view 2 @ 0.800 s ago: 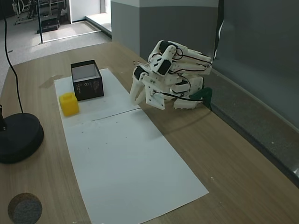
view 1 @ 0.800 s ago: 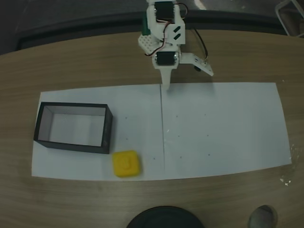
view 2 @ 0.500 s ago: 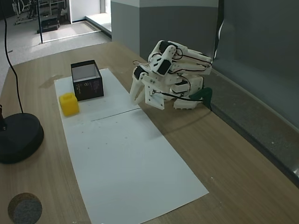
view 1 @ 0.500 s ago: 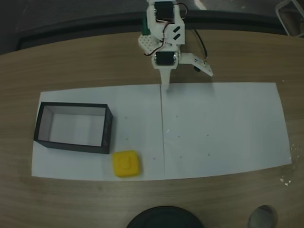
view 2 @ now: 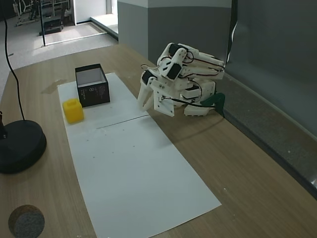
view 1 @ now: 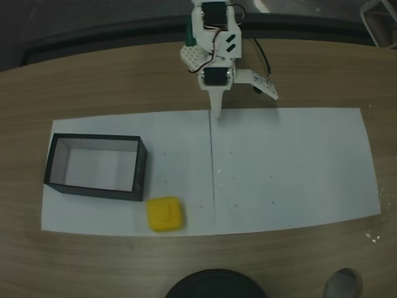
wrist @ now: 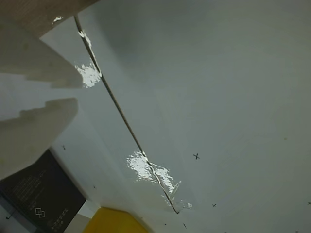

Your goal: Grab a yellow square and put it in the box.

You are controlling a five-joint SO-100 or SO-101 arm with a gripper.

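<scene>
The yellow square (view 1: pixel 164 214) lies on the white paper just beyond the box's near right corner; it also shows in a fixed view (view 2: pixel 73 110) and at the bottom edge of the wrist view (wrist: pixel 114 221). The box (view 1: pixel 141 167) stands open-topped at the paper's left end, black-walled and pale inside, and empty (view 2: pixel 94 93); one dark wall (wrist: pixel 43 194) appears in the wrist view. My gripper (view 1: pixel 217 110) points down at the paper's far edge on the folded arm, far from both (view 2: pixel 142 104). Its jaws sit nearly together with nothing between them (wrist: pixel 77 93).
Two white paper sheets (view 1: pixel 291 167) meet at a seam in the middle of the wooden table. A black round lamp base (view 2: pixel 17 146) stands at the near edge (view 1: pixel 214 285), with a round hole in the table beside it. A dark ledge runs behind the arm.
</scene>
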